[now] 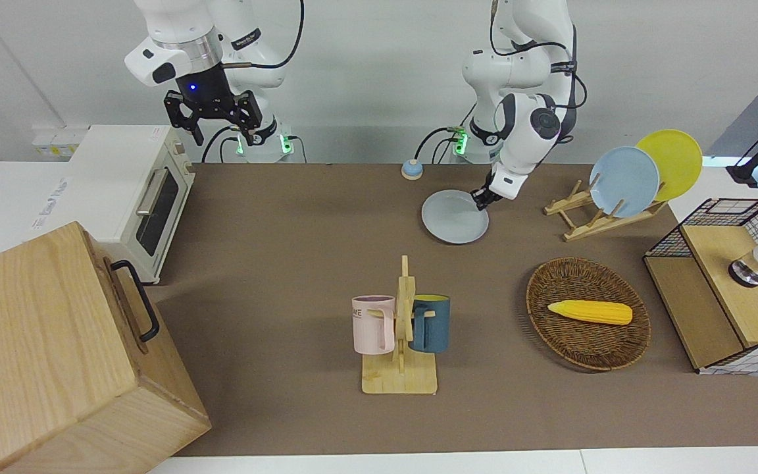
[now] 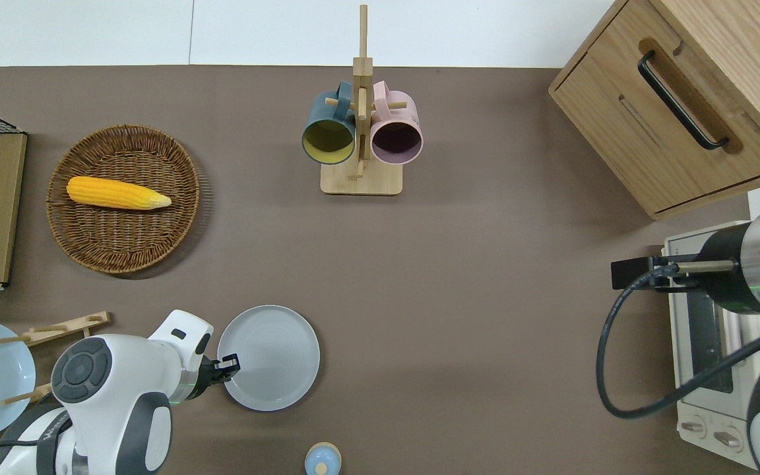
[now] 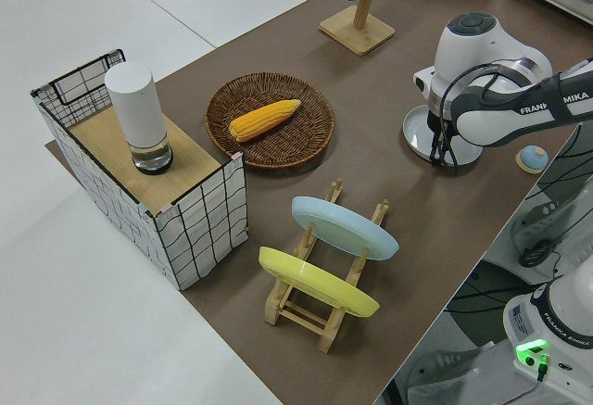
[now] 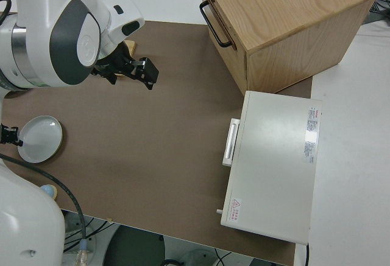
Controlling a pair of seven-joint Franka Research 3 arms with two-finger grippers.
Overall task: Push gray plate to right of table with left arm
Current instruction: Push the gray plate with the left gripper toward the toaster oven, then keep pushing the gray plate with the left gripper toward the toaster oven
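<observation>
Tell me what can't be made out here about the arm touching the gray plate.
- Left side view: the left arm covers most of the gray plate.
- Overhead view: the left gripper is at the plate's rim; real contact is unclear.
- Front view: the gripper's fingers are visible at the plate's rim.

My white jointed left arm [image 1: 525, 125] is bent down low, its black two-finger left gripper [image 2: 227, 367] at table height with fingertips angled toward the right arm's end. Fingers closed. My white right arm with silver wrist ring [image 1: 185, 49] is parked, raised, black right gripper [image 1: 213, 113] with fingers spread.
</observation>
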